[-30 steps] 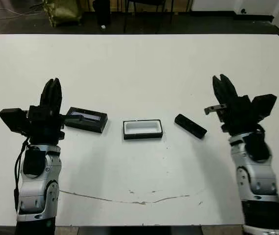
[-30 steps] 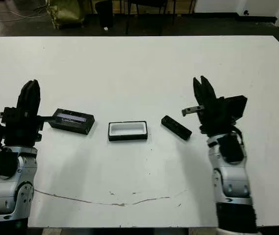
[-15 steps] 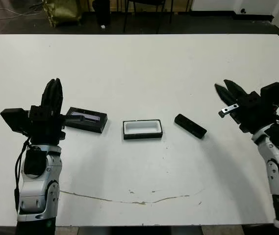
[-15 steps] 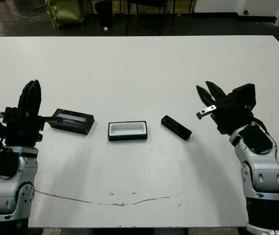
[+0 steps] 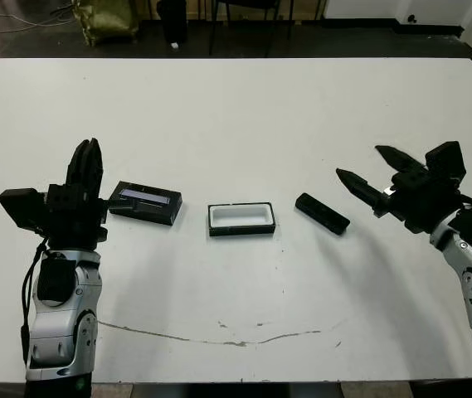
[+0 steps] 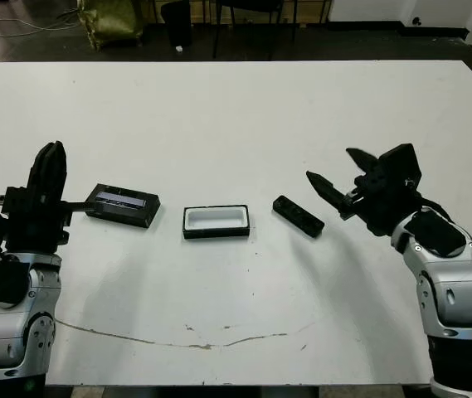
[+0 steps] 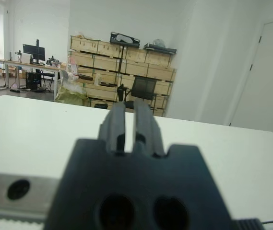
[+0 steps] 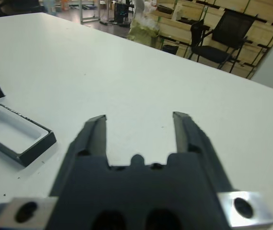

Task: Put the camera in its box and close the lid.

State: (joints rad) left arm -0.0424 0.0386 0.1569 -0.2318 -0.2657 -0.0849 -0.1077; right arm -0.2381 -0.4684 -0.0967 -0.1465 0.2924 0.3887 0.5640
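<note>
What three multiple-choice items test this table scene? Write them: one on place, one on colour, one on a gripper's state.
1. Where does the slim black bar-shaped camera lie?
A. Inside the tray
B. On the table, on the robot's right of the tray
C. On the lid

2. What colour lines the small shallow black box?
A. White
B. Red
C. Blue

3. How is the right gripper?
A. Shut on the camera
B. Open, holding nothing
C. Shut, empty

Key: 1 B, the camera rests apart from the box on bare table; 2 A, the inside shows white; 3 B, the right wrist view shows its fingers spread.
</note>
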